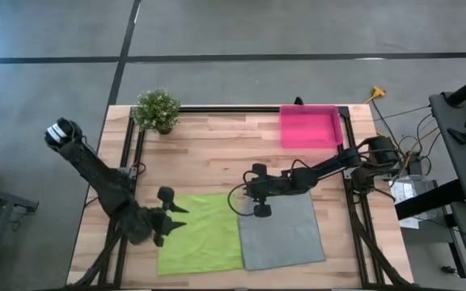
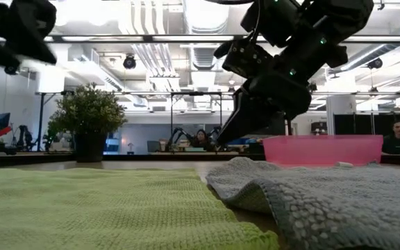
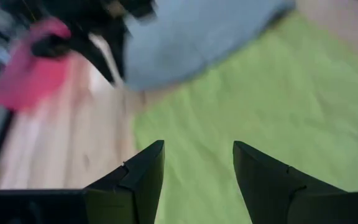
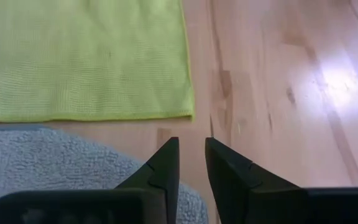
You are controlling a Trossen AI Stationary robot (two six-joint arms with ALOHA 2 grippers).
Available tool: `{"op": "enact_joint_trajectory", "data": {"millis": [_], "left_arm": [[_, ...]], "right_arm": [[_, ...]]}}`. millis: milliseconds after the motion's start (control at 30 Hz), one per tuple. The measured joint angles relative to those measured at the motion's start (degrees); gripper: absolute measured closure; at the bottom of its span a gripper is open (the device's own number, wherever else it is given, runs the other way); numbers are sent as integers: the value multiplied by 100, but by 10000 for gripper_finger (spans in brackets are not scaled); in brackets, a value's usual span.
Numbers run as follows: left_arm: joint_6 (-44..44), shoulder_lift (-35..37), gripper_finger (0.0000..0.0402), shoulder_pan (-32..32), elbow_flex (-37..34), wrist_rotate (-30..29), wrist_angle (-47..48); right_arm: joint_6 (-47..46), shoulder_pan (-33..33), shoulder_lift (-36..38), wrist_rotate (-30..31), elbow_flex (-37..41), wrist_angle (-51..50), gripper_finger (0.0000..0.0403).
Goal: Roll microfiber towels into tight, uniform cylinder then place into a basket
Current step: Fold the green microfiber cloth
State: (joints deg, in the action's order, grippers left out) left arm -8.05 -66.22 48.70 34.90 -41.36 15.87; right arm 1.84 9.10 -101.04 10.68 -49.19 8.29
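Early stage — nothing rolled, nothing binned. Green towel [image 1: 201, 234] and grey towel [image 1: 281, 230] both lying flat side by side on the counter [image 1: 217, 153], edges just touching or nearly so; can't tell which. Grey one slightly rumpled at its far corner in the low view, otherwise spread out. Pink basket [image 1: 309, 127] at the far right corner, well apart from both towels, looks empty from above.

Right gripper [image 4: 191, 165] hovering over the far corner of the grey towel, near the seam with the green one; jaws narrow, a slim gap, holding nothing visible. Judged: setting up to pinch that corner and start the roll. Left gripper [image 3: 197, 168] above the left edge of the green towel, jaws part open, empty.

Left to do: roll grey, roll green, carry both to the basket — essentially all of it.

Surroundings: potted plant [image 1: 157, 110] at the far left corner, off the route to the basket. Person [image 2: 394, 132] seated in the room behind, clear of the counter. No obstruction between towels and basket. Main risk judged: adjoining towel edges snagging each other.
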Motion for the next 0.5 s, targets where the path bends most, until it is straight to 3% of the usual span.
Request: {"op": "enact_joint_trajectory", "data": {"millis": [233, 500], "left_arm": [[-1604, -1684, 226, 8, 1699, 1003, 2028], [-2902, -2693, 226, 128, 3448, 2663, 2887]], "right_arm": [[194, -52, 112, 158, 62, 117, 335], [520, -61, 114, 157, 68, 220, 335]]}}
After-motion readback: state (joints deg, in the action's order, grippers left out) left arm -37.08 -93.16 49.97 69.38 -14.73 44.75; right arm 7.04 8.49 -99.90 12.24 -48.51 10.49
